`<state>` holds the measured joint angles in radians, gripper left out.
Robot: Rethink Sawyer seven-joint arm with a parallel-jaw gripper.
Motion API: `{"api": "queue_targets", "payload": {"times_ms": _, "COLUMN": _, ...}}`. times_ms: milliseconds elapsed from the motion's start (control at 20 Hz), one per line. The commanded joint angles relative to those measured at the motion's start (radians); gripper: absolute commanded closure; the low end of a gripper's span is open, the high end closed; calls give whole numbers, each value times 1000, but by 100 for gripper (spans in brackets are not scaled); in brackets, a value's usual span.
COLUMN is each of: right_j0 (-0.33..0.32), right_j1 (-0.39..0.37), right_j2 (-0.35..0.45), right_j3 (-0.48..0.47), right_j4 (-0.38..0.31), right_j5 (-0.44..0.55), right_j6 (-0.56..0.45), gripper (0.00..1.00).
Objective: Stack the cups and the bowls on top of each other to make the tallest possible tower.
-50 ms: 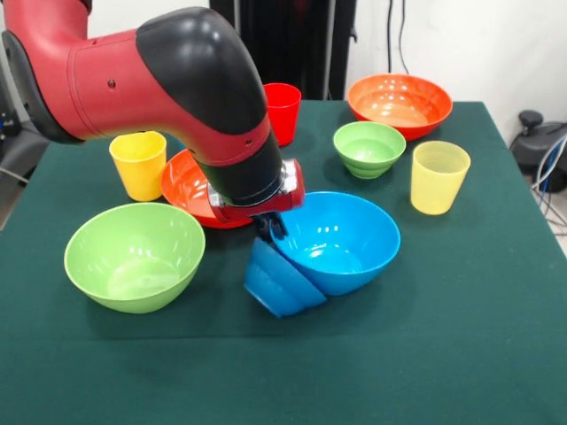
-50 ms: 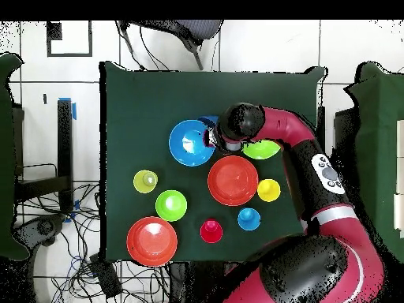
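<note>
**Hand down at the rim of the big blue bowl**

From the front you see the hand [image 1: 270,226] reaching down from the red and black arm [image 1: 159,80] to the left rim of the big blue bowl [image 1: 341,239]. The bowl is tilted, propped against the small dark blue bowl [image 1: 279,282], which lies tipped on its side just below the hand. The fingers are closed at the rim, but you cannot tell from either view whether they grip it.

From above, the arm's wrist covers the hand, so you only see the big blue bowl [image 2: 191,142] beside it and a sliver of the big green bowl [image 2: 264,150] under the arm. That view does show the light blue cup [image 2: 248,218], which the arm hides from the front.

Around the hand in the front view: one orange-red bowl [image 1: 186,186] lies just behind it, partly under the wrist; the big green bowl [image 1: 135,255] sits to one side, apart from it; the opaque yellow cup [image 1: 139,165] and red cup [image 1: 283,112] stand farther back. On the other side lie the small green bowl [image 1: 368,148], the ribbed pale yellow cup [image 1: 439,176] and the second orange-red bowl [image 1: 400,104].

The desk [image 1: 425,354] is bare green cloth on the near side of the two blue bowls, out to its front edge.
</note>
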<state>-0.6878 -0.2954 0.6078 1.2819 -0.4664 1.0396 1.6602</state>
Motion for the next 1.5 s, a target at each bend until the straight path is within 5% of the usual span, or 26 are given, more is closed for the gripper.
{"api": "queue_targets", "payload": {"times_ms": 50, "right_j0": -19, "right_j1": -1, "right_j2": 75, "right_j3": 61, "right_j4": -38, "right_j5": 16, "right_j6": -326, "gripper": 100}}
{"api": "queue_targets", "payload": {"times_ms": 400, "right_j0": -104, "right_j1": -24, "right_j2": 208, "right_j3": 176, "right_j4": 46, "right_j5": 50, "right_j6": -359, "gripper": 100}}
{"api": "queue_targets", "payload": {"times_ms": 650, "right_j0": -123, "right_j1": -22, "right_j2": 235, "right_j3": 184, "right_j4": 24, "right_j5": 71, "right_j6": -357, "gripper": 100}}
{"api": "queue_targets", "payload": {"times_ms": 1050, "right_j0": -136, "right_j1": -56, "right_j2": 222, "right_j3": 185, "right_j4": -53, "right_j5": 138, "right_j6": -408, "gripper": 100}}
{"api": "queue_targets", "payload": {"times_ms": 1500, "right_j0": -94, "right_j1": -54, "right_j2": 173, "right_j3": 122, "right_j4": -191, "right_j5": 87, "right_j6": -412, "gripper": 100}}
